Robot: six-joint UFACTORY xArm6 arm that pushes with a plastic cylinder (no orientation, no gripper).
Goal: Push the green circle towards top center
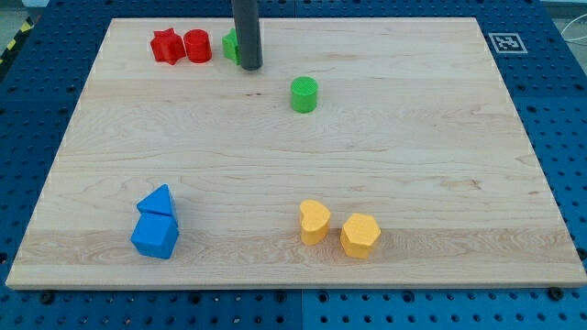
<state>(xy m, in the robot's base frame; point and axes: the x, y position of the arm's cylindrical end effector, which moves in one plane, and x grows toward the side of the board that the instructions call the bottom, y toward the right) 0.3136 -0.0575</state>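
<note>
The green circle (304, 94) stands on the wooden board (413, 165), a little above the middle, right of centre-left. My tip (249, 66) is at the view's top, up and to the left of the green circle and apart from it. The tip touches or hides the right side of another green block (230, 46), whose shape I cannot make out.
A red star-like block (166, 46) and a red round block (197, 46) sit side by side at the top left. Two blue blocks (156, 225) touch at the bottom left. Two yellow blocks (315, 221) (359, 236) lie at the bottom centre.
</note>
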